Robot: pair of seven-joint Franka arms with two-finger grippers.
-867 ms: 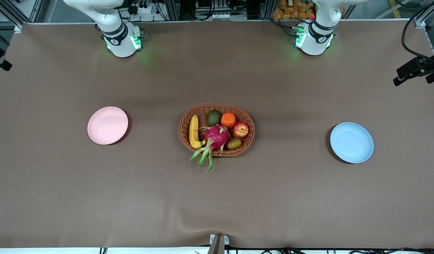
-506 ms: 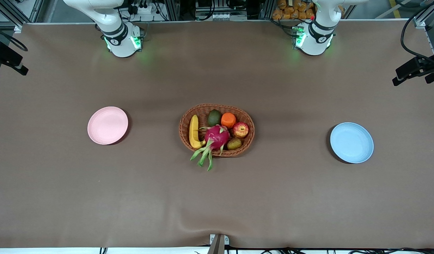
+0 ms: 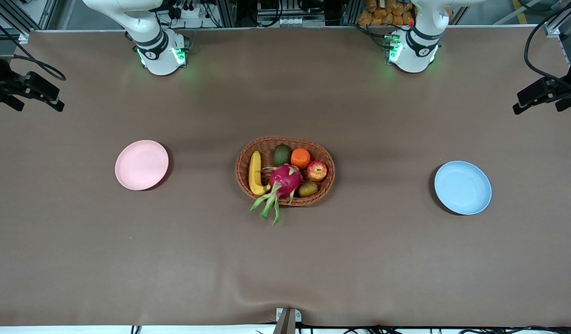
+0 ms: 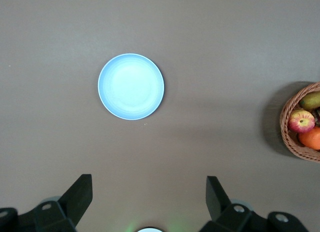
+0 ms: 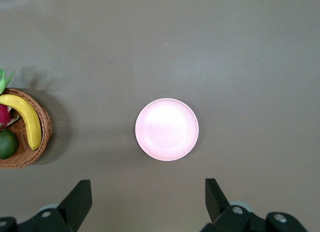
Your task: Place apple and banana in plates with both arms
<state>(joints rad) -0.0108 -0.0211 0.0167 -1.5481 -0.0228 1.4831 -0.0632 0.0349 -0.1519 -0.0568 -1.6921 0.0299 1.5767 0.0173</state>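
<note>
Right claw (image 3: 37,93) farther over table (image 3: 285,260).

In the left wrist view the basket (image 4: 300,123) is cut by the picture's edge — only the apple (image 4: 301,121), part of the orange (image 4: 311,138) and a sliver of green fruit show in it. The right wrist view crops the basket too, leaving the banana (image 5: 25,120) whole but the dragon fruit (image 5: 4,114) mostly lost. In the front view the left hand (image 3: 545,95) and right hand (image 3: 28,90) are dark shapes partly cropped — finger detail unreadable there.
</note>
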